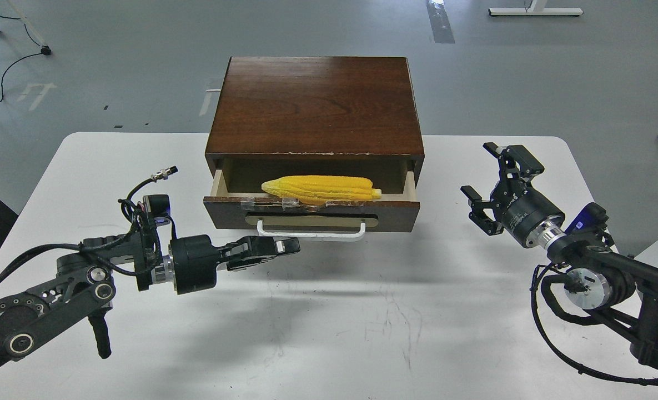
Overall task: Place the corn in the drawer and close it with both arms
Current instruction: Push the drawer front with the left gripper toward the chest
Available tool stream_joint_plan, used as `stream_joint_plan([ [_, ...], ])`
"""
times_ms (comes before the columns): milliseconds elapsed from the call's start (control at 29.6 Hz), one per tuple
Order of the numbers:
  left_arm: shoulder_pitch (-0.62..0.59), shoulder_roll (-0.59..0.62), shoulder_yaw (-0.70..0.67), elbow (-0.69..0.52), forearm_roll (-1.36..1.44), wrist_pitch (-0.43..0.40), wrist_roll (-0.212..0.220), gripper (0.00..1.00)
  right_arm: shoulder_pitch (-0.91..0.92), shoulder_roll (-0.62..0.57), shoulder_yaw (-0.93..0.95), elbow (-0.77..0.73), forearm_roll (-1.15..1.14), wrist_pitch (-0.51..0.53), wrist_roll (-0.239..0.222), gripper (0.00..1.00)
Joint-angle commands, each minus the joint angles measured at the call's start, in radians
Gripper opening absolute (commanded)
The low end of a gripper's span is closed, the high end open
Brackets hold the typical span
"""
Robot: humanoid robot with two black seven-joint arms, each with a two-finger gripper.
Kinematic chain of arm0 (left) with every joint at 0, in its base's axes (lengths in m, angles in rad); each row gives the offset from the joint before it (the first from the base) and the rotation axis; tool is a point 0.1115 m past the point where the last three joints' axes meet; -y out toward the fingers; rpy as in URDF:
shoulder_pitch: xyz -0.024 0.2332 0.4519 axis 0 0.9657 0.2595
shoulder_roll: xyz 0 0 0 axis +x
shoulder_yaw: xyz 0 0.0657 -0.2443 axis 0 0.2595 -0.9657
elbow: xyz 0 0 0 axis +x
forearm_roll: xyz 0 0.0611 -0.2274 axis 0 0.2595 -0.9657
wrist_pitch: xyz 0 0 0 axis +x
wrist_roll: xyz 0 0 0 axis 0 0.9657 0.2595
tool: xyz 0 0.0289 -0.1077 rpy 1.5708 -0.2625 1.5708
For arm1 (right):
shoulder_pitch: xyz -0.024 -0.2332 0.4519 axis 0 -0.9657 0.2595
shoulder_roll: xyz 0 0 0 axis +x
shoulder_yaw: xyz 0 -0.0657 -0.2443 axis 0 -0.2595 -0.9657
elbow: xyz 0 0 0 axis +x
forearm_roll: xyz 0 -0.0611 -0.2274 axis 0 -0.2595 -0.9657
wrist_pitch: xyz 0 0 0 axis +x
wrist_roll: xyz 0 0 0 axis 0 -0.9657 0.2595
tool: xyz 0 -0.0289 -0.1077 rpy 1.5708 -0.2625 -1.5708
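The yellow corn (320,189) lies lengthwise in the half-open drawer (312,213) of the dark brown cabinet (315,105), pointed end to the left. The drawer's white bar handle (312,234) faces me. My left gripper (287,245) is shut and empty, pointing right. Its tips sit just below the handle's left part, close against the drawer front. My right gripper (487,186) is open and empty, above the table to the right of the drawer and apart from it.
The cabinet stands at the back middle of the white table (334,322). The table's right edge (589,178) runs close behind my right arm. Grey floor with cables lies beyond.
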Motion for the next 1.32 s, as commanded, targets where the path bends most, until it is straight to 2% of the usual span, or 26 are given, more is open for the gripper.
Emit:
stream_joint_plan([
  [0, -0.009, -0.015, -0.002, 0.013, 0.0, 0.0, 0.0, 0.0, -0.001, 0.0, 0.0, 0.001, 0.0, 0.0, 0.0, 0.99],
  [1283, -0.106, -0.069, -0.001, 0.176, -0.025, 0.0, 0.0, 0.0, -0.041, -0.012, 0.015, 0.016, 0.0, 0.0, 0.0, 0.99],
])
